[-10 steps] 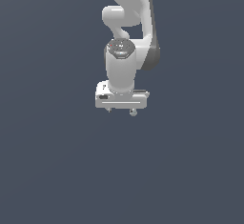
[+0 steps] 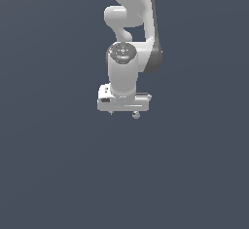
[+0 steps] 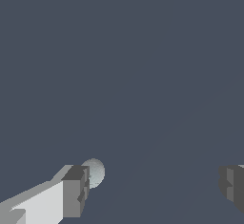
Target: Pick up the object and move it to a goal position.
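Little has shifted since the earlier frame. Hand hangs spread wide, gripping nothing; ball lies just beside one finger, off-centre. Approach step: next, centre it, then close.

No text, label, brand, number or sign can be read in either view; the arm's white housing is unmarked apart from small red and blue dots on its dark round cap, too small to read as any sign; the grey ground is plain.
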`<action>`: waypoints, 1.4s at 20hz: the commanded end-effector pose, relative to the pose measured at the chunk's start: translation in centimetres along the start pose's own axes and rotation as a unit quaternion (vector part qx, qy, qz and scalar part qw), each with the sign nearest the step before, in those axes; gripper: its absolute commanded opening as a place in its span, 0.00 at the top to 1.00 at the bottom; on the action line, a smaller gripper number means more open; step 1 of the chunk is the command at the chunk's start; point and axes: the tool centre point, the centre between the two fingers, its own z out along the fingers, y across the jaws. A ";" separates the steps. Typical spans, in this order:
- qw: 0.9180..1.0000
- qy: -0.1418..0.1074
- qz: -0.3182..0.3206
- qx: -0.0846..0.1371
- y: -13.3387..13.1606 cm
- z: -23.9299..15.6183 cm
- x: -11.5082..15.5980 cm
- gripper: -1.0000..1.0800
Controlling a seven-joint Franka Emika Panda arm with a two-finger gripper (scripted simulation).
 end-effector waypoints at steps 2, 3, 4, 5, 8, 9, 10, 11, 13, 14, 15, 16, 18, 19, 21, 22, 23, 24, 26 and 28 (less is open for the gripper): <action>1.000 -0.002 0.001 0.001 0.0 0.2 -0.1 0.04; 1.000 -0.002 0.001 0.000 0.0 0.2 -0.1 0.04; 1.000 -0.001 0.000 0.000 0.0 0.2 -0.1 0.04; 1.000 -0.001 0.000 0.000 -0.1 0.2 -0.1 0.04; 1.000 0.000 -0.005 0.000 -0.4 0.7 -0.4 0.04; 1.000 0.000 -0.007 0.000 -0.6 0.9 -0.5 0.04; 1.000 0.001 -0.010 0.000 -0.8 1.1 -0.7 0.04; 1.000 0.001 -0.013 0.000 -1.0 1.4 -0.9 0.04; 1.000 0.003 -0.020 0.000 -1.5 2.0 -1.3 0.04; 1.000 0.004 -0.024 0.000 -1.8 2.4 -1.5 0.04; 1.000 0.005 -0.028 0.000 -2.1 2.8 -1.8 0.04; 0.999 0.006 -0.033 0.000 -2.5 3.2 -2.1 0.04; 0.999 0.008 -0.044 0.000 -3.3 4.2 -2.9 0.04; 0.999 0.009 -0.050 0.000 -3.7 4.7 -3.3 0.04; 0.998 0.011 -0.062 0.000 -4.5 5.6 -4.1 0.04; 0.998 0.013 -0.067 0.000 -4.8 6.1 -4.5 0.04; 0.997 0.014 -0.072 0.000 -5.2 6.4 -4.9 0.04; 0.997 0.014 -0.076 0.000 -5.5 6.8 -5.3 0.04; 0.996 0.016 -0.084 0.000 -6.0 7.4 -5.9 0.04; 0.996 0.017 -0.090 0.000 -6.4 7.9 -6.4 0.04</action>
